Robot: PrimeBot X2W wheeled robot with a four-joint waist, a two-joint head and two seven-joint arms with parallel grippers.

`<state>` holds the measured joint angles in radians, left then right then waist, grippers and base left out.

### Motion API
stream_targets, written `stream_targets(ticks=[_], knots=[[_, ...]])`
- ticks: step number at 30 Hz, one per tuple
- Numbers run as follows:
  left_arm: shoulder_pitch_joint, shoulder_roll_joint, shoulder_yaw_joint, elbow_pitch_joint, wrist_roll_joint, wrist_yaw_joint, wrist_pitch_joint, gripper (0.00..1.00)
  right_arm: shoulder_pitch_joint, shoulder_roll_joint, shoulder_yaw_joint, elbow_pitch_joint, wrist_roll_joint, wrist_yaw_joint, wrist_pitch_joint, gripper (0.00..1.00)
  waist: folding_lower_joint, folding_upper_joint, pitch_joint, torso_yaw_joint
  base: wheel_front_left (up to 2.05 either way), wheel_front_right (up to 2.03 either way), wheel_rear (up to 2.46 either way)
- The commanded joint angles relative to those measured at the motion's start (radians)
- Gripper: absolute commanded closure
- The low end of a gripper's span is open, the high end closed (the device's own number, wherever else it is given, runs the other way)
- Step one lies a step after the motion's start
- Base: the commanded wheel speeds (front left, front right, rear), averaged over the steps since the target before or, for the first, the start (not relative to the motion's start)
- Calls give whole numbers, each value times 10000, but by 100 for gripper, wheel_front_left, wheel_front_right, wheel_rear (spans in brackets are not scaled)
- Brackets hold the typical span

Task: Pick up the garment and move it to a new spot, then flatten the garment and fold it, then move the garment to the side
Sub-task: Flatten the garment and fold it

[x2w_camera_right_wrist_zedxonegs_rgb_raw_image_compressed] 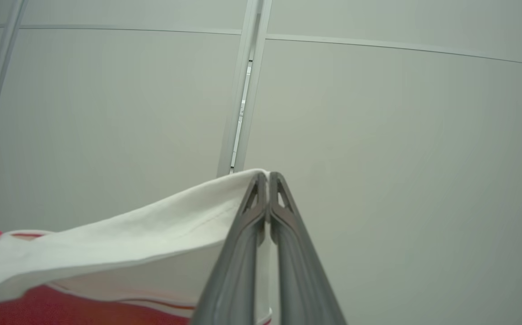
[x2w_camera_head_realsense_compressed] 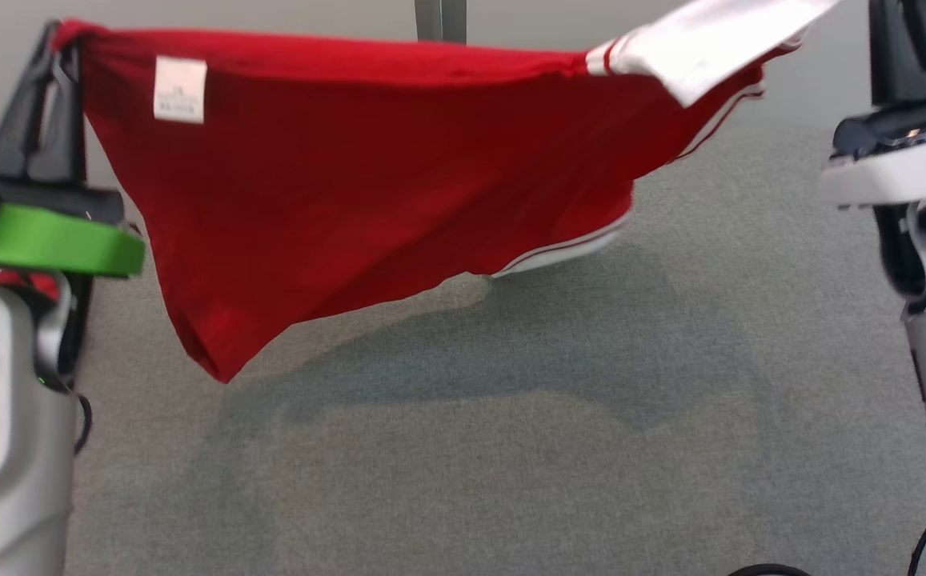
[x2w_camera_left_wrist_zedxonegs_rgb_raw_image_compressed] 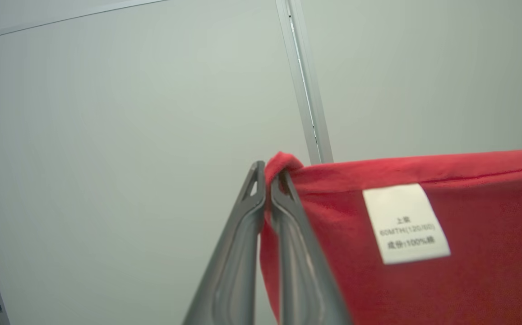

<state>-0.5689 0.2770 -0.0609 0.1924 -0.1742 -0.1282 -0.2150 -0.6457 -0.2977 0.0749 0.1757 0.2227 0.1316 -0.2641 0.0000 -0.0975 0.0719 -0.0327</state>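
Garment (x2w_camera_head_realsense_compressed: 366, 192), judged light, limp & slip-prone, hangs stretched above grey surface (x2w_camera_head_realsense_compressed: 511, 464) btw both arms: left gripper (x2w_camera_left_wrist_zedxonegs_rgb_raw_image_compressed: 270, 174) clamped on red corner nr label (x2w_camera_left_wrist_zedxonegs_rgb_raw_image_compressed: 405, 223), right gripper (x2w_camera_right_wrist_zedxonegs_rgb_raw_image_compressed: 266, 177) clamped on white edge (x2w_camera_right_wrist_zedxonegs_rgb_raw_image_compressed: 121, 248); best hold pts = corners/hems

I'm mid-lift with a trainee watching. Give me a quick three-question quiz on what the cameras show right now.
1. True or false: the red garment lies flat on the grey surface.
2. The right fingers are shut on which part? A red body, B white section, C a zipper.
3. Short answer: what white item sits on the red cloth near the left fingers?
Key: 1 false, it hangs above it; 2 B; 3 the label.
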Motion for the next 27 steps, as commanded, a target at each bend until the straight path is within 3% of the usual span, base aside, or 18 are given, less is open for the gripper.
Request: stream_targets(ticks=[1,6,10,13,15,19,22,27], knots=[[-712,314,-83,-121,-542,-28,562,100,-551,-266,89,-28,162,-19,1,100,0,1,-294,175,0,0,0],[-2168,931,-293,-45,-2165,-23,2869,100,-1944,-830,401,130,450,-19,200,100,0,1,-32,291,0,0,0],[-2964,959,-477,117,-3481,-25,4893,100,-2760,-1140,772,370,546,-19,697,100,0,1,760,412,0,0,0],[-3227,639,-583,543,-4257,68,6248,100,-3345,-1321,1151,682,509,-19,1014,100,0,1,1745,505,0,0,0],[-3738,356,-356,982,-4750,418,6776,100,-3923,-1342,1452,1000,490,-19,1166,100,0,1,2491,542,0,0,0],[-4947,165,19,1709,-4726,963,6365,100,-5309,-1391,1757,1725,118,-19,1173,100,0,1,3573,495,0,0,0],[-6639,59,155,2549,-4228,1220,5043,100,-7025,-1236,1632,2756,-350,-21,833,100,0,1,4349,404,0,0,0],[-9224,38,-254,3763,-3466,630,3005,100,-9309,-1075,860,4173,-1819,-19,181,100,0,1,4840,281,0,0,0]])
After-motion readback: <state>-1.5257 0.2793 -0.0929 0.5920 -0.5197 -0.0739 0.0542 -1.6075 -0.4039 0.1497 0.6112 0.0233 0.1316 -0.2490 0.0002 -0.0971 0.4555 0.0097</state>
